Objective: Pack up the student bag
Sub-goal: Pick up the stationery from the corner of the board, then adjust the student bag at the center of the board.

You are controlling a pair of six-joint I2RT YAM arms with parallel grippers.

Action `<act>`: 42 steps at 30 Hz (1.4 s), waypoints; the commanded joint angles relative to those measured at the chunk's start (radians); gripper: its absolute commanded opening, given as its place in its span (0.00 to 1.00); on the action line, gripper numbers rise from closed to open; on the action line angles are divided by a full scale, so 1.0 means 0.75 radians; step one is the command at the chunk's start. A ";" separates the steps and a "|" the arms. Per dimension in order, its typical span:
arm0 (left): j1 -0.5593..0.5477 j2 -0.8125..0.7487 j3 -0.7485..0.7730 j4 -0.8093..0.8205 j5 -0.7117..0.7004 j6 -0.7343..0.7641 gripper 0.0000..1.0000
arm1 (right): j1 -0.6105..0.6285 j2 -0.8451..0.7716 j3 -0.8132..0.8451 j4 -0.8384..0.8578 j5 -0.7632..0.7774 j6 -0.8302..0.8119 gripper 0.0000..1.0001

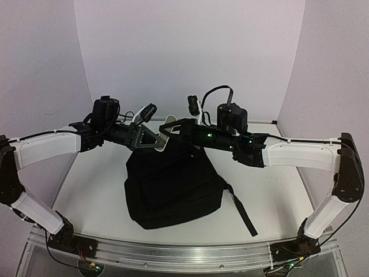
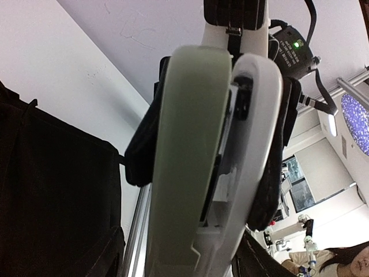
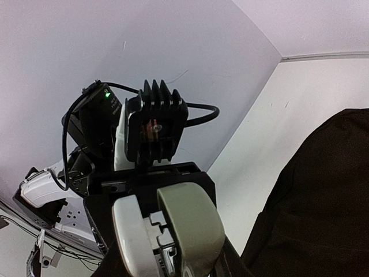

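Both tools meet in mid-air, tip to tip, and the student bag point(image 1: 173, 184) lies directly below them and back toward the arm bases. It rests flat on the desk point(image 1: 98, 173). Its long axis runs from just under the tools toward the bases, leaning slightly to the right tool's side. One shoulder strap point(image 1: 242, 210) trails out on that side, under the right forearm.

The left tool point(image 1: 158, 141) shows its two fingers standing apart in its wrist view, with a white and pale green stapler-like object between them. I read it as closed around that object. The right tool point(image 1: 170, 124) looks the same in its own view, with the white and pale green object between its black fingers.

Neither tool touches the fabric; both hang above the bag's far end. Neither arm is clearly nearer, since each tool is about as close to that end as the other. The coming move probably has to go straight down from the tools onto that end, where an opening would be. No zipper or opening can be made out on the dark fabric, but the object at the tools is in view to pack.
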 commanded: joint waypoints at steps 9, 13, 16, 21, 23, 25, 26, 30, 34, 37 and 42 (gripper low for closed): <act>-0.006 0.031 0.010 0.257 0.030 -0.116 0.13 | 0.003 -0.022 0.014 0.052 0.009 0.032 0.22; -0.004 -0.003 -0.004 0.106 -0.070 -0.037 0.04 | 0.003 -0.132 -0.034 -0.151 0.226 -0.007 0.65; 0.017 -0.012 0.010 -0.074 -0.173 0.048 0.01 | 0.002 -0.198 -0.049 -0.433 0.483 -0.007 0.81; 0.111 -0.010 -0.020 -0.122 -0.197 0.053 0.00 | 0.002 -0.293 -0.163 -0.846 0.769 0.134 0.84; 0.148 -0.008 -0.027 -0.127 -0.196 0.053 0.00 | 0.003 -0.347 -0.249 -0.928 0.776 0.212 0.82; 0.189 0.003 -0.028 -0.142 -0.189 0.049 0.00 | 0.010 -0.401 -0.339 -0.976 0.768 0.314 0.77; 0.204 0.009 -0.029 -0.149 -0.187 0.048 0.00 | 0.023 -0.432 -0.377 -0.983 0.763 0.352 0.75; 0.227 0.022 -0.023 -0.165 -0.186 0.067 0.00 | 0.106 -0.472 -0.462 -0.990 0.736 0.478 0.69; 0.230 0.034 -0.012 -0.177 -0.184 0.083 0.00 | 0.171 -0.443 -0.504 -0.992 0.721 0.581 0.65; 0.233 0.040 -0.013 -0.181 -0.184 0.086 0.00 | 0.180 -0.409 -0.516 -0.962 0.721 0.593 0.57; 0.237 0.035 -0.015 -0.193 -0.195 0.090 0.00 | 0.180 -0.325 -0.476 -0.891 0.761 0.550 0.46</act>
